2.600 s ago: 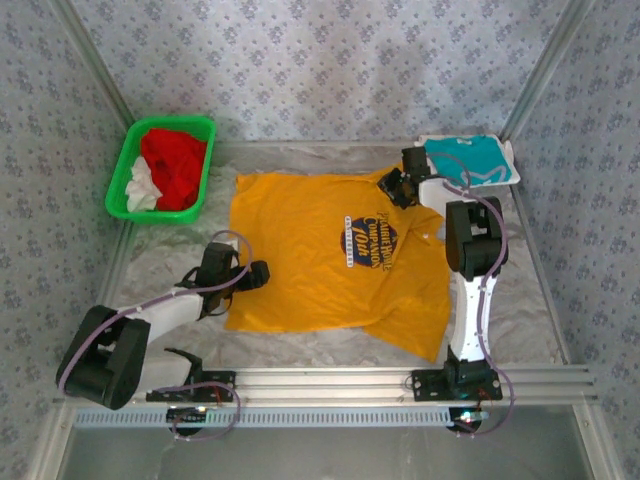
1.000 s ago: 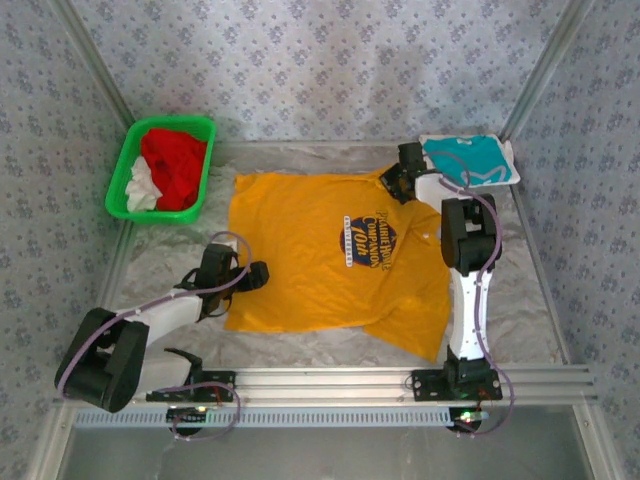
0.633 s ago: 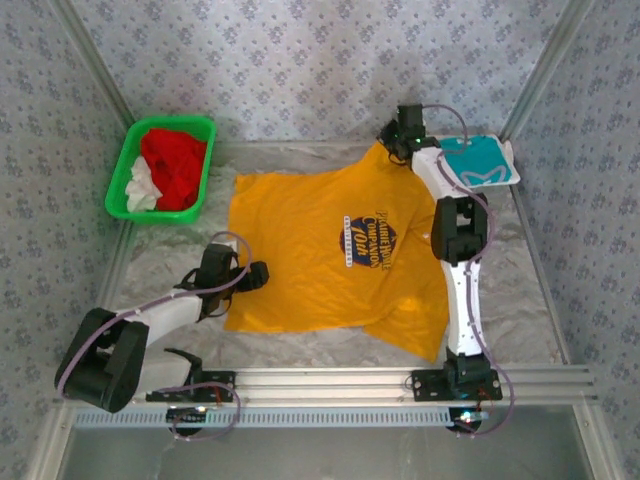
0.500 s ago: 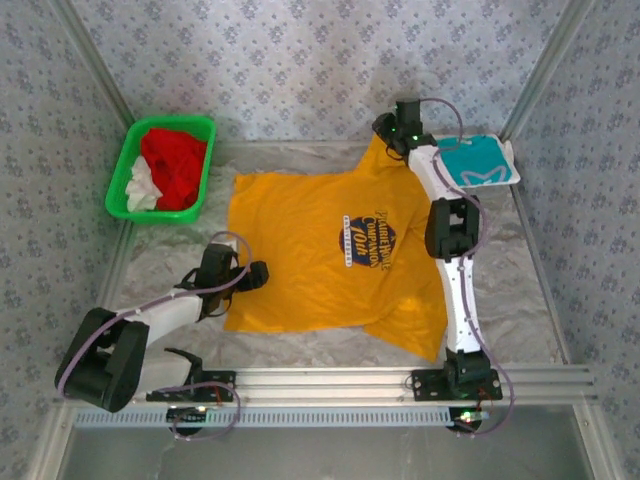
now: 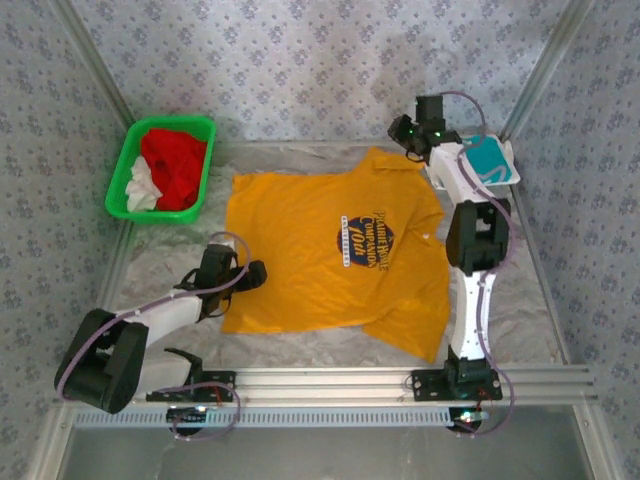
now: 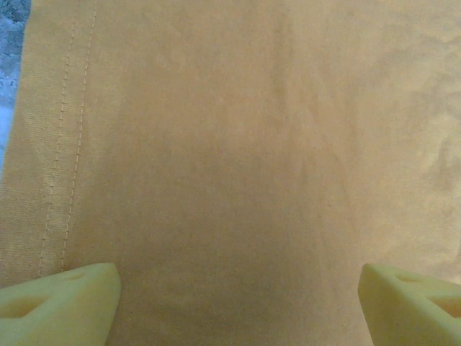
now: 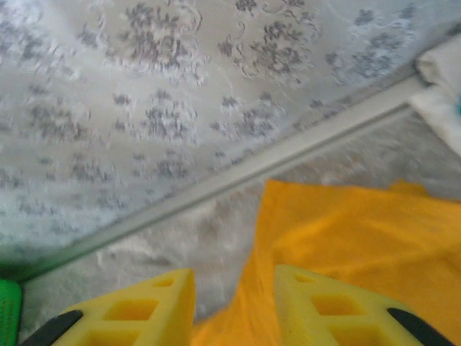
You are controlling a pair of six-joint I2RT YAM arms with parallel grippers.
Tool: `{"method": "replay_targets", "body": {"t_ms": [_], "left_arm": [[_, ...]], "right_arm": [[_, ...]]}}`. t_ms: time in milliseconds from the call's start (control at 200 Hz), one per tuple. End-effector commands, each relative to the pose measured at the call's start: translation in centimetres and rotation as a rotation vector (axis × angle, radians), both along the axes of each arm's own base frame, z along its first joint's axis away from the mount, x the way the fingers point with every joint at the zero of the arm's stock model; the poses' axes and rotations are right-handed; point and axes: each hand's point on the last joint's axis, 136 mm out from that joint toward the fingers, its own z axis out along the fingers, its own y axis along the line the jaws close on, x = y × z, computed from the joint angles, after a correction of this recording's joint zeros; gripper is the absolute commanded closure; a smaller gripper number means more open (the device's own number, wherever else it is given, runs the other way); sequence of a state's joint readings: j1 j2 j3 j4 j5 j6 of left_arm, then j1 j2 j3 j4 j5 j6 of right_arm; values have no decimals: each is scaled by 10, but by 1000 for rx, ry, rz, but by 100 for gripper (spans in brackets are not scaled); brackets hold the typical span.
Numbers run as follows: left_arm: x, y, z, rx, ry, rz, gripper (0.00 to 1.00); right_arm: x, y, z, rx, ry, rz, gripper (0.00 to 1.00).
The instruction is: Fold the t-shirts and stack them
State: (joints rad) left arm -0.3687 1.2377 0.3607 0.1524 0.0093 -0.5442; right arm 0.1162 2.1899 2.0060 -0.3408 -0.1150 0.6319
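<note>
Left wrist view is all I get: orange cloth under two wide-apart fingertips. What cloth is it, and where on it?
Observer: The yellow-orange t-shirt, spread flat; the left gripper hangs over its left edge.
Operator: Where's the other arm?
Observer: The right gripper is at that shirt's far right corner, jaws slightly apart.
Operator: Anything folded yet?
Observer: A teal t-shirt lies folded at the far right.

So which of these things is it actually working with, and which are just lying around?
Part of the job:
- yellow-orange t-shirt, spread flat
- teal t-shirt, far right

Just lying about:
- green plastic basket
- red and white cloth inside it
</note>
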Motion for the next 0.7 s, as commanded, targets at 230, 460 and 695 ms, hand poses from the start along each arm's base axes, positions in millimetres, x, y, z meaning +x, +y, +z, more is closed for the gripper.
{"method": "replay_targets", "body": {"t_ms": [230, 460, 695], "left_arm": [[-13, 18, -11, 22, 113, 114, 13], [-26, 26, -14, -66, 121, 208, 13], [-19, 32, -9, -32, 113, 192, 13]], "right_arm": [[16, -15, -88, 10, 206, -25, 92], [45, -15, -130, 90, 230, -104, 89], [78, -6, -154, 204, 163, -172, 91]]}}
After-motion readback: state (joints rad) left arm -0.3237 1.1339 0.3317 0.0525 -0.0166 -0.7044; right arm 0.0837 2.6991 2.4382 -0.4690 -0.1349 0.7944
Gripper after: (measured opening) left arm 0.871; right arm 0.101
